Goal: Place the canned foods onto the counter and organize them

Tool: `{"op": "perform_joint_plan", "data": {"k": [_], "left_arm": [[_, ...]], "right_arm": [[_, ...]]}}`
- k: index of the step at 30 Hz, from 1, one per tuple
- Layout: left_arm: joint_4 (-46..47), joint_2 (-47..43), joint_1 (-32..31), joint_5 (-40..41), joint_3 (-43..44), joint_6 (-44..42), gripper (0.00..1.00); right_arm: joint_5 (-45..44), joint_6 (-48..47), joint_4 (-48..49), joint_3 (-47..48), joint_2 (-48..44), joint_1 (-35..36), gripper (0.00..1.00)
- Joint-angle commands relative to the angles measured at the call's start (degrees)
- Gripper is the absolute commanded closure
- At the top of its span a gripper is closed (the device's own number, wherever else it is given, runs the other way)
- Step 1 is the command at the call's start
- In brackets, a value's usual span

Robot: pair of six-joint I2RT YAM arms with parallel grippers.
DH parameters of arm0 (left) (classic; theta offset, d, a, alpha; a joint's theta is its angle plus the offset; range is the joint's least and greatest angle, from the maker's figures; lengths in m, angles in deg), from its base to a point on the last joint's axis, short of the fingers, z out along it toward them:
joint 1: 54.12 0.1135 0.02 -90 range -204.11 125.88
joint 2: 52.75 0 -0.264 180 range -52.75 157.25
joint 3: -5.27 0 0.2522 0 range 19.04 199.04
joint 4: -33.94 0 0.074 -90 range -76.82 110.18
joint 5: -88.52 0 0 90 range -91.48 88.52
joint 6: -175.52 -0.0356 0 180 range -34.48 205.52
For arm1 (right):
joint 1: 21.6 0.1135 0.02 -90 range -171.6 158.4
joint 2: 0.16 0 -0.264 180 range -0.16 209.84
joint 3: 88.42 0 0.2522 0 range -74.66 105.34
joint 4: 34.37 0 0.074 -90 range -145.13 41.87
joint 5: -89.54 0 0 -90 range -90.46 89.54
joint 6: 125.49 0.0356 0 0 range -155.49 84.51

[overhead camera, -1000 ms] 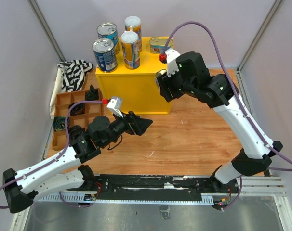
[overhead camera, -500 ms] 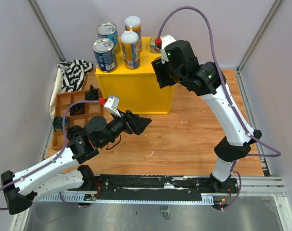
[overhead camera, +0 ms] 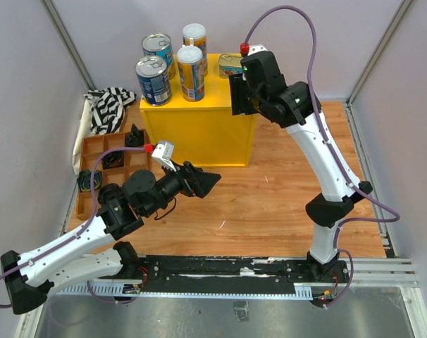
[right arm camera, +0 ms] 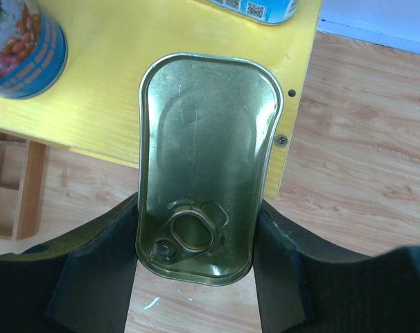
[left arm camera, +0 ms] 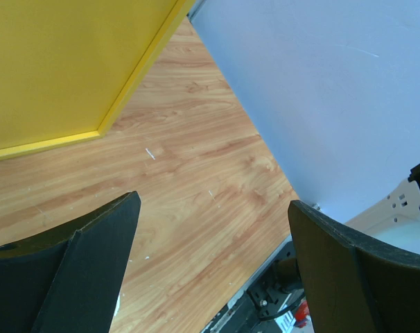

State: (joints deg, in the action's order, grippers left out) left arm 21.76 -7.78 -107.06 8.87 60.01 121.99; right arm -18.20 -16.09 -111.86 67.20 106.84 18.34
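The counter (overhead camera: 199, 134) stands at upper centre of the top view. On its top the rear wide can (overhead camera: 158, 51) and front wide can (overhead camera: 153, 79) stand left of the rear slim can (overhead camera: 194, 39) and front slim can (overhead camera: 190, 72). A flat tin (overhead camera: 230, 65) lies at its right rear. The tray (overhead camera: 94, 151) lies to the counter's left, with a cloth (overhead camera: 108, 105) behind it. In the right wrist view, a second tin (right arm camera: 206, 139) sits between the right gripper's (right arm camera: 199, 208) fingers, over the counter's corner.

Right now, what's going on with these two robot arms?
The right gripper is clamped on a flat gold tin, holding it at the near right corner of the yellow counter. Four cans and a second gold tin sit on the counter already. The left gripper is open and empty, hovering over the wooden table.
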Motion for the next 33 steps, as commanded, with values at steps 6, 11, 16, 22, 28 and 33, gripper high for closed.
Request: {"op": "perform_joint_plan", "data": {"k": [6, 11, 16, 22, 28, 33], "left_arm": [[0.58, 0.32, 0.43, -0.23, 1.76, 0.25, 0.08], [1.14, 0.77, 0.39, -0.41, 1.74, 0.36, 0.08], [0.84, 0.57, 0.40, -0.42, 1.78, 0.45, 0.08], [0.47, 0.15, 0.39, -0.33, 1.88, 0.45, 0.08], [0.10, -0.26, 0.39, -0.24, 1.83, 0.45, 0.08], [0.04, -0.52, 0.39, -0.11, 1.84, 0.45, 0.08]], "right_arm": [[0.35, 3.56, 3.87, 3.07, 1.80, -3.09, 0.82], [1.34, 3.48, 4.57, 3.07, 2.20, -3.21, 0.74], [2.92, 3.54, 5.12, 2.70, 2.33, -3.22, 0.54], [3.33, 3.82, 6.10, 1.59, 1.91, -3.21, 0.42], [3.72, 3.98, 6.59, 2.20, 1.90, -3.21, 0.32], [3.86, 4.08, 6.94, 2.12, 1.44, -3.21, 0.31]]}}
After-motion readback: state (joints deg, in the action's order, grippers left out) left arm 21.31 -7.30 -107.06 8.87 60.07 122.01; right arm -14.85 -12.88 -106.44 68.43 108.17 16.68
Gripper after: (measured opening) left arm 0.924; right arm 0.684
